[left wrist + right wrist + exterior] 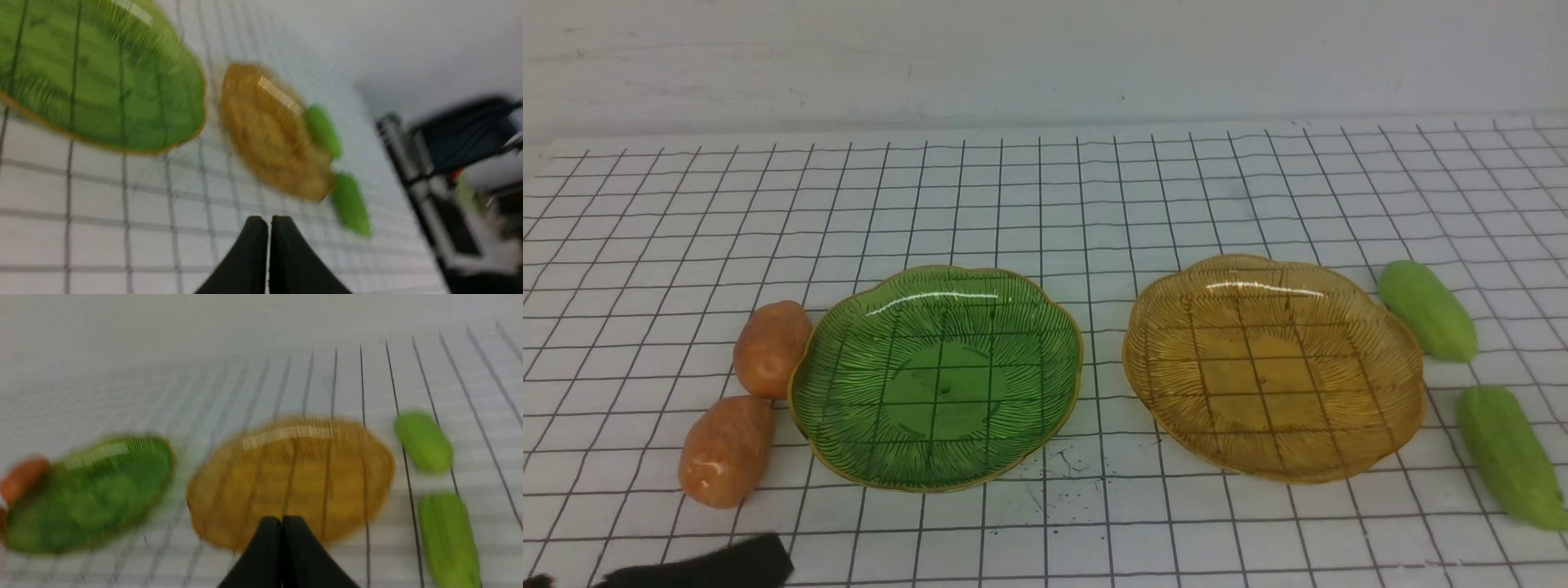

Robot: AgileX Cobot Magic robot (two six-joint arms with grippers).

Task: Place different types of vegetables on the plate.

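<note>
Green plate (pixel 935 384): no readable text.
Amber plate (pixel 1274 371): no readable text.
Grid cloth (pixel 1045 204): black ruled lines only; faint dark scribbles (pixel 1058 469) near the front, not legible.
Wrist views: too blurred to read anything.

We see two orange-brown potatoes (pixel 772 349), two light green gourds (pixel 1427 310), a green plate (pixel 935 377) with dark radiating lines and gold rim, an amber plate (pixel 1274 367) lined alike, a white tablecloth (pixel 1045 204) gridded black

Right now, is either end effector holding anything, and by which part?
Nothing. The left end effector and right end effector are both shut and empty.
</note>
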